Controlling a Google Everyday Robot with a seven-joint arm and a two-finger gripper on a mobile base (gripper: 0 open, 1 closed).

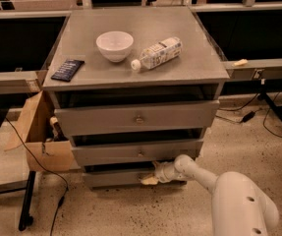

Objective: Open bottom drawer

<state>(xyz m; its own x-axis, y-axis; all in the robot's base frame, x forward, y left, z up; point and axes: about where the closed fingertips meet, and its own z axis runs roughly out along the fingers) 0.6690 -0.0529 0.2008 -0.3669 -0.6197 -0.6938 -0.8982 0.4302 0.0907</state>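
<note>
A grey three-drawer cabinet stands on a speckled floor; the bottom drawer, lowest and shallowest-looking of the three, sits just above the floor beneath the middle drawer and the taller top drawer; its front looks nearly flush, so the pull seems barely begun. The robot's white arm reaches in low from the lower right, and the gripper lies against the bottom drawer's front near its middle, likely placed there because that is where the small knob sits; the knob itself is hidden behind it; the claw is still spread, and closing. On the cabinet top rest a white bowl, a plastic bottle lying on its side with its cap toward the front, and a dark flat packet near the left edge; all are apart from one another. The bottle carries a pale printed label, and the packet has faint markings, but no writing or brand can be read. An open cardboard box stands against the cabinet's left side.
</note>
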